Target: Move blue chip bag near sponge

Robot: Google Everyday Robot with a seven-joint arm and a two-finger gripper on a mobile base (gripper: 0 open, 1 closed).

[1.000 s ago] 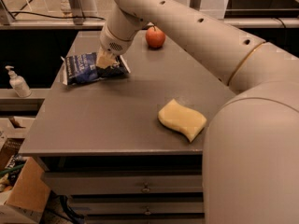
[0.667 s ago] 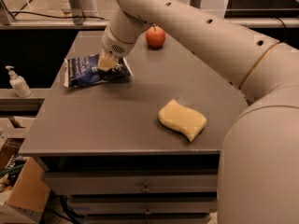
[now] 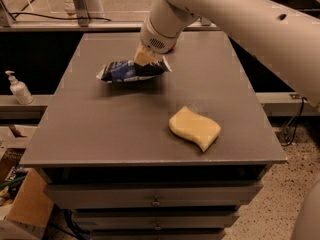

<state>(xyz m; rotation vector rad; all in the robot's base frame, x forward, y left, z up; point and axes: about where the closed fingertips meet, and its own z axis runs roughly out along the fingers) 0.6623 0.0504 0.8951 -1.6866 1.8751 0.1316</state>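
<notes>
The blue chip bag [image 3: 129, 70] is a dark navy foil bag with white lettering; it hangs just above the grey table [image 3: 100, 129], left of centre at the back. My gripper [image 3: 145, 58] is shut near the middle of the bag's top edge and holds it up. The pale yellow wavy sponge [image 3: 194, 128] lies flat near the table's front right, well apart from the bag. My white arm [image 3: 240, 14] reaches in from the upper right. The red apple is hidden behind my wrist.
A white pump bottle [image 3: 18, 88] stands on a lower ledge at the left. A cardboard box [image 3: 30, 204] sits on the floor at the lower left. Drawers [image 3: 155, 201] run under the table's front edge.
My gripper has lifted the chip bag off the table and carried it right, closer to the sponge. The apple is now hidden behind my arm.
</notes>
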